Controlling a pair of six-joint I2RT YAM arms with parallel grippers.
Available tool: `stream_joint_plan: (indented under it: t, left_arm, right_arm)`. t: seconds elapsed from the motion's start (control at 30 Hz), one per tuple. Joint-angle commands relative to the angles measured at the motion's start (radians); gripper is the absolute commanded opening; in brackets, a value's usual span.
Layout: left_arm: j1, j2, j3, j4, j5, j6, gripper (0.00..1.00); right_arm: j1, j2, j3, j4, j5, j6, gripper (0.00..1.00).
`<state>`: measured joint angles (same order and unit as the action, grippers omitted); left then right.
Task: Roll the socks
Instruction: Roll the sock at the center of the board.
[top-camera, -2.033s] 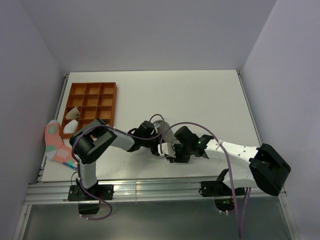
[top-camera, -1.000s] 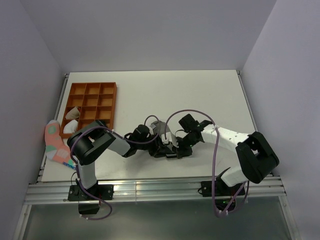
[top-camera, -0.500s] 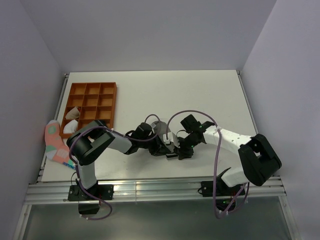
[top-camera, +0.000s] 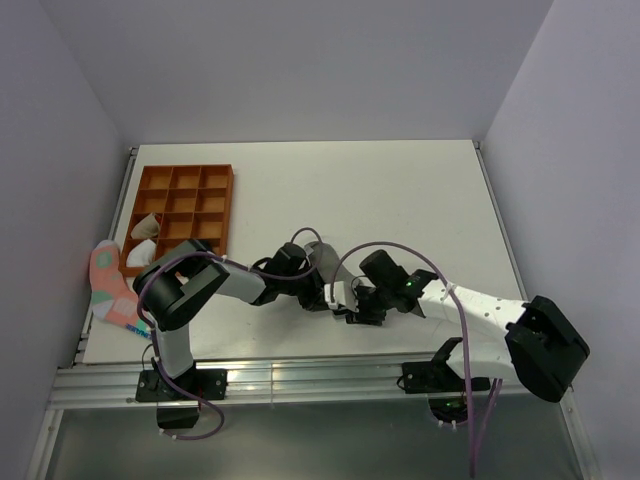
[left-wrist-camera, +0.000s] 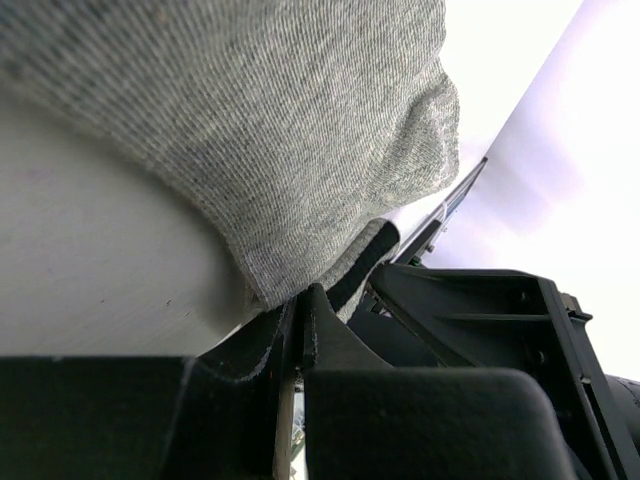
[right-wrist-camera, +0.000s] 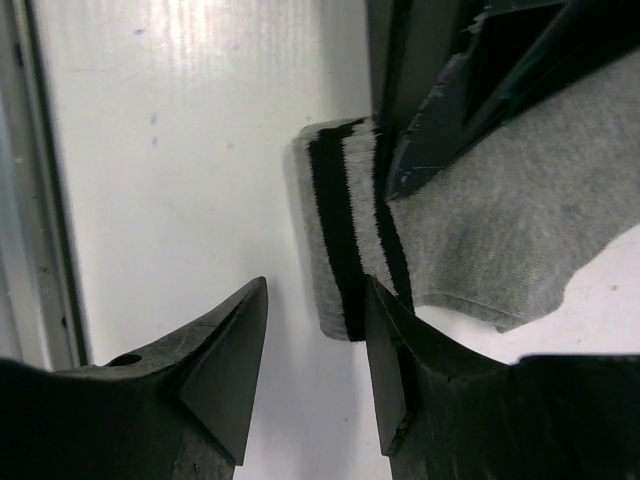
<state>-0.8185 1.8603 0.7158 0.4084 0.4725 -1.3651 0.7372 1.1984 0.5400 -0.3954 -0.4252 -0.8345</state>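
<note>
The grey sock (top-camera: 324, 260) lies on the white table between the two arms. In the left wrist view the grey sock (left-wrist-camera: 250, 130) fills the top, with its dark-striped cuff (left-wrist-camera: 362, 262) beside the fingertips. My left gripper (left-wrist-camera: 298, 298) is shut on the sock's edge, and it shows in the top view (top-camera: 320, 293) too. In the right wrist view the striped cuff (right-wrist-camera: 345, 225) lies flat on the table. My right gripper (right-wrist-camera: 316, 285) is open, with the cuff's near corner just at its tips; in the top view it (top-camera: 350, 303) faces the left gripper. The navy sock is out of view.
An orange compartment tray (top-camera: 215, 205) stands at the back left with two pale rolled bundles (top-camera: 145, 226) in it. A pink sock (top-camera: 108, 285) hangs over the table's left edge. The metal rail of the near table edge (right-wrist-camera: 20, 200) runs close to my right gripper.
The right arm's elbow has swung out to the right and lower, while its gripper stays at the cuff. The left gripper has stayed on the grey sock.
</note>
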Motion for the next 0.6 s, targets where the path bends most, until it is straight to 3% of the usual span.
stream_joint_plan:
  t: [0.0, 0.57]
  left_arm:
    - [0.004, 0.027, -0.016, -0.16, -0.083, 0.06, 0.0]
    - [0.005, 0.027, -0.023, -0.158, -0.063, 0.061, 0.0]
  right_arm:
    - [0.013, -0.023, -0.024, 0.11, 0.072, 0.035, 0.51]
    - [0.053, -0.003, -0.035, 0.168, 0.117, 0.037, 0.51]
